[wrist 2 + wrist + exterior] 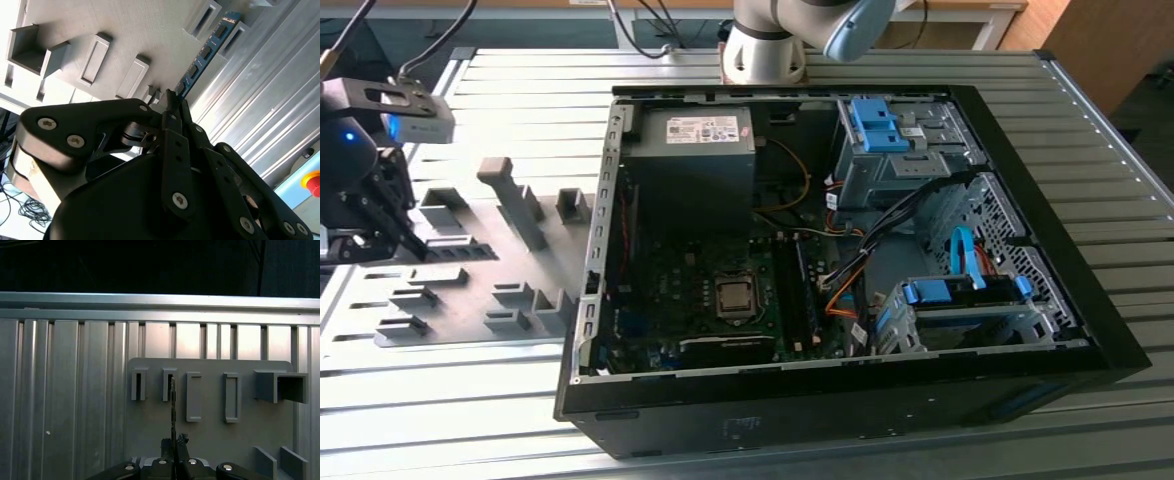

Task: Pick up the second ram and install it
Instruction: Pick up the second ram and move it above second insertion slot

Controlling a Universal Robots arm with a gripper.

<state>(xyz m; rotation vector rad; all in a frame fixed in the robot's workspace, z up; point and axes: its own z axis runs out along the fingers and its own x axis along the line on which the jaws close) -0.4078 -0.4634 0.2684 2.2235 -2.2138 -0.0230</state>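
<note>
The second ram [205, 50] is a thin bluish board with dark chips, and it runs from my fingertips toward the slotted holders of the grey parts tray [125, 30]. My gripper [172, 97] is shut on its near end. In the first wrist view the ram [173, 410] shows edge-on as a thin line from the gripper [173, 442] up to a tray slot [169, 385]. I cannot tell whether its far end still sits in that slot. In the exterior view the gripper [387, 235] hangs over the tray [467, 270] at that view's left.
The open computer case [854, 250] lies to the tray's right in the exterior view, with the motherboard's long black slot rails [797, 290] beside the silver processor [736, 296]. The arm's base [767, 45] stands behind the case. A red button [312, 182] sits past the ribbed metal table [260, 100].
</note>
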